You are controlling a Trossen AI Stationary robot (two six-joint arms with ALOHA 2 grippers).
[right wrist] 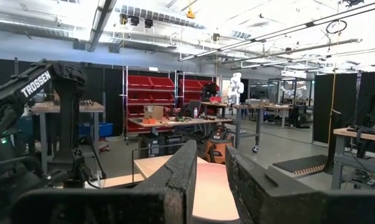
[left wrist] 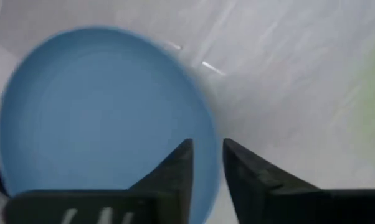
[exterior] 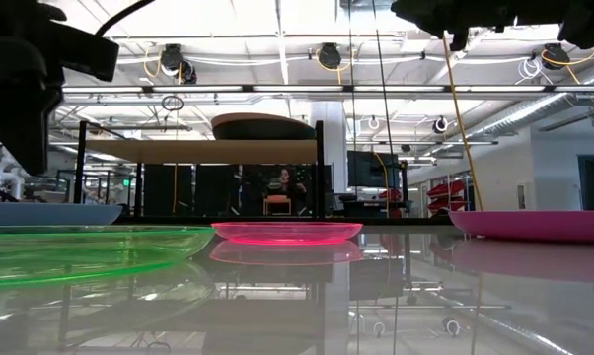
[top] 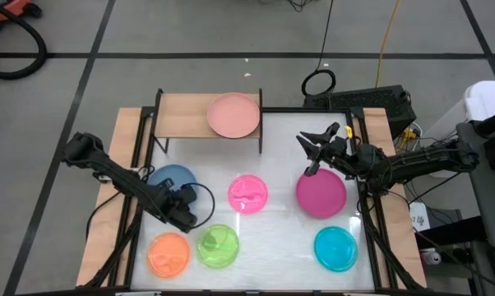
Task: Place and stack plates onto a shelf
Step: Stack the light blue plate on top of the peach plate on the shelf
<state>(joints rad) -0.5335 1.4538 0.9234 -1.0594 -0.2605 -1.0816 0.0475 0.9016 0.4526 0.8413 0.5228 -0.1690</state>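
left gripper (left wrist: 207, 180): fingers slightly apart with a narrow gap between them, pinching nothing. seen from the wrist, the rim of the blue plate (left wrist: 100, 112) runs just under the fingertips; whether they touch it cannot be told. in the overhead frame this gripper (top: 200, 197) sits left of centre, at the right edge of the blue plate (top: 172, 176), with the arm running back toward the upper left.

right gripper (right wrist: 210, 168): fingers close together with a narrow gap, nothing between them. in the overhead frame it (top: 311, 148) hangs right of centre, above the upper left edge of the magenta plate (top: 321, 194), raised off the table and pointed toward the shelf (top: 182, 115).

shelf: stands at the upper middle of the overhead frame, wooden top on black legs. one salmon plate (top: 233, 115) lies on its right end. in the table-level view the plate (exterior: 262, 126) shows as a dark oval on the board (exterior: 149, 151).

table (top: 280, 247), remaining plates: small pink plate (top: 247, 193) at centre, green plate (top: 218, 245) and orange plate (top: 168, 253) at lower left, just beside each other, cyan plate (top: 335, 248) at lower right. all lie flat and apart from the shelf.
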